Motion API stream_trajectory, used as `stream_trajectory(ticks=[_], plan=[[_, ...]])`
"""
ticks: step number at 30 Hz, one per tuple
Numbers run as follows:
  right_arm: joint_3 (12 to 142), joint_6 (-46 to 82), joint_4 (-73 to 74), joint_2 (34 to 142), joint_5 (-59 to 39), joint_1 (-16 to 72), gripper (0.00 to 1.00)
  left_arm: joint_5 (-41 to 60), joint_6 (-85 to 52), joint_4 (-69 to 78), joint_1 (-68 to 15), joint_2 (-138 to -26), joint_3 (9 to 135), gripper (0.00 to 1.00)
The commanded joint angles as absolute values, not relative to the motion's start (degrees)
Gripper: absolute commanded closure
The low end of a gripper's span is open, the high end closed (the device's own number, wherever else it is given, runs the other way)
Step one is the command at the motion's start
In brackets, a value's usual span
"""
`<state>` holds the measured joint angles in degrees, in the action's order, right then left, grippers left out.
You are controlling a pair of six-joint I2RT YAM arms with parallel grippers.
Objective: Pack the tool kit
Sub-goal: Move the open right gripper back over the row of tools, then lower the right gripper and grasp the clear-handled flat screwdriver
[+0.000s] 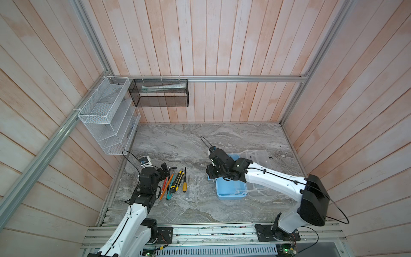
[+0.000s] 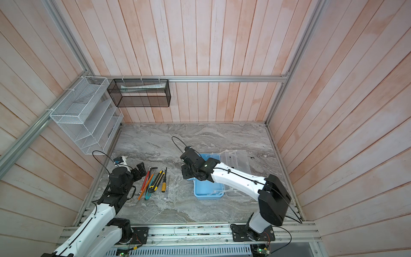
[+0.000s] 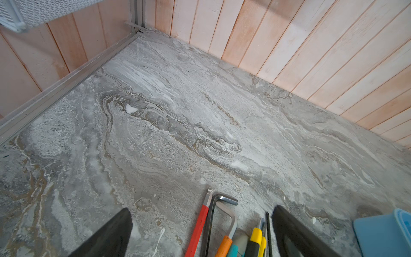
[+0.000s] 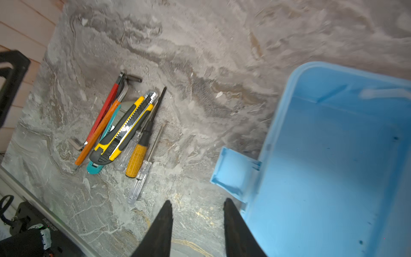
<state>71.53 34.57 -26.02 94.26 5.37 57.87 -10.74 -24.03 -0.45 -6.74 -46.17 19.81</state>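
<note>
Top views: the tool kit's light-blue base (image 1: 231,191) (image 2: 208,189) sits open right of table centre, bare inside where visible, partly hidden under the right arm (image 1: 278,178); the see-through lid (image 1: 260,155) lies flat beside it. The black mesh basket (image 1: 160,103) holds something pale, too dim to name.

Left wrist: the left gripper (image 3: 201,209) is spread wide, empty, above cut-off tool tips (image 3: 255,233).

Right wrist: the right gripper (image 4: 198,201) is partly apart, gripping nothing, near the base's latch (image 4: 233,175); cutter (image 4: 124,131), screwdrivers (image 4: 136,160) and hex keys lie on the marble (image 4: 222,44).
</note>
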Motion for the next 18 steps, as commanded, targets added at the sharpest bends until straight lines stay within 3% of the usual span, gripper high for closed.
stream_trajectory(ticks=[1, 11, 18], plan=[[74.67, 37.14, -23.09, 98.67, 4.38, 61.16, 0.62, -12.09, -24.70, -0.66, -6.37, -45.98, 19.58, 0.00], [85.50, 39.83, -25.83, 114.60, 2.07, 65.71, 0.61, -12.21, -25.24, -0.96, -5.77, -45.87, 19.48, 0.00], [90.10, 39.59, -31.73, 119.46, 2.24, 66.01, 0.64, -11.88, -25.16, -0.86, -5.65, -45.62, 19.51, 0.00]])
